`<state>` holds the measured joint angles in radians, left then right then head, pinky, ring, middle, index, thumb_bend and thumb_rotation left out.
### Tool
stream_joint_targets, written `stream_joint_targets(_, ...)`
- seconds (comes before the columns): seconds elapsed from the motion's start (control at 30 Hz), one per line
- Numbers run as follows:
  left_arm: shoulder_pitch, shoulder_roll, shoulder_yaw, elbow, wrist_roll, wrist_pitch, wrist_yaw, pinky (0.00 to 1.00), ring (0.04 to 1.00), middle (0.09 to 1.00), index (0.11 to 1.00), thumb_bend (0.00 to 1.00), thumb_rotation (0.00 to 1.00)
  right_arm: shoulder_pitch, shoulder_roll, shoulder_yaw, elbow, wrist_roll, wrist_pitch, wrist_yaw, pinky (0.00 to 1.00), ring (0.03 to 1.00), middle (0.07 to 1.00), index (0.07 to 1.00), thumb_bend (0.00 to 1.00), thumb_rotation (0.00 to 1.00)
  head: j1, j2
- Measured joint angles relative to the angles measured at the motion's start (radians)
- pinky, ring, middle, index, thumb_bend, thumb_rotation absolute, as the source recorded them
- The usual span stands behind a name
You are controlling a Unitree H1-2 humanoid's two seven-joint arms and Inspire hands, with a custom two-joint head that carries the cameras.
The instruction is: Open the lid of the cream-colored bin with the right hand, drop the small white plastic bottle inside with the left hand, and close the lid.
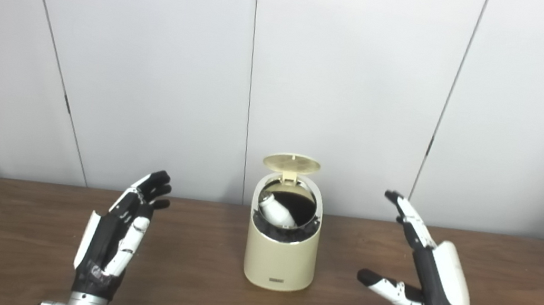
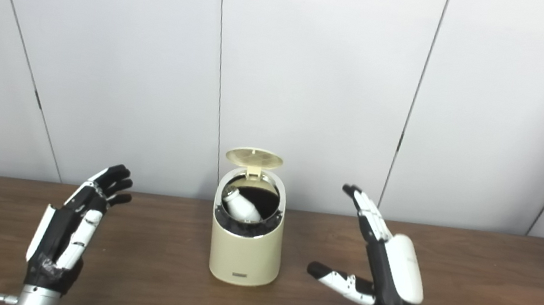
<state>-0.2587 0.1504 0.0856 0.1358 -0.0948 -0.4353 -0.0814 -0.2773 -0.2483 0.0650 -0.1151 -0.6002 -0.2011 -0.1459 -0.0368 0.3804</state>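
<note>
The cream-colored bin stands upright on the wooden table at the middle. Its round lid is flipped up at the back, so the top is open. The small white plastic bottle lies tilted inside the dark opening. My left hand is open and empty, raised to the left of the bin, well apart from it. My right hand is open and empty to the right of the bin, fingers pointing up and thumb pointing toward the bin, not touching it.
White wall panels stand right behind the table's far edge. The table runs wide to both sides of the bin and toward me.
</note>
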Motion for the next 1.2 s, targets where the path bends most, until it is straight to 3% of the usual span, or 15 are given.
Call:
stream_joint_targets(0.1,0.000,-0.003,0.001,0.001,0.002,0.000,-0.016,0.84,0.876,0.888,0.875,0.45,0.72,-0.051,-0.007,0.017,-0.080,-0.019,0.080,0.093,0.97,1.000,1.000,1.000,0.97,0.98,-0.003,0.002)
stream_joint_targets(0.2,0.000,-0.010,0.005,0.003,0.022,0.000,-0.015,0.85,0.879,0.887,0.870,0.49,0.76,-0.103,-0.007,0.025,-0.135,-0.029,0.145,0.162,1.00,1.000,1.000,1.000,0.97,0.96,-0.003,0.005)
stream_joint_targets(0.4,0.006,-0.009,0.006,0.005,0.059,-0.001,-0.011,0.87,0.890,0.891,0.866,0.45,0.77,-0.196,-0.015,0.062,-0.215,-0.099,0.273,0.316,1.00,1.000,1.000,1.000,0.92,0.95,-0.008,0.009)
stream_joint_targets(0.67,0.027,-0.008,0.003,0.005,0.137,-0.002,0.027,0.80,0.856,0.867,0.851,0.39,0.75,-0.363,-0.047,0.111,-0.241,-0.164,0.399,0.524,1.00,1.000,1.000,0.973,0.97,0.87,-0.008,0.012)
stream_joint_targets(0.93,0.030,-0.001,-0.015,0.004,0.177,-0.002,0.071,0.78,0.843,0.852,0.835,0.37,0.74,-0.517,-0.056,0.194,-0.188,-0.199,0.421,0.670,0.98,0.999,0.959,0.926,1.00,0.91,-0.006,0.012)
stream_joint_targets(1.2,0.034,0.009,-0.038,-0.004,0.200,-0.002,0.110,0.78,0.836,0.842,0.823,0.42,0.79,-0.571,-0.054,0.235,-0.107,-0.216,0.493,0.774,0.99,0.972,0.908,0.884,0.99,0.90,0.001,0.017)
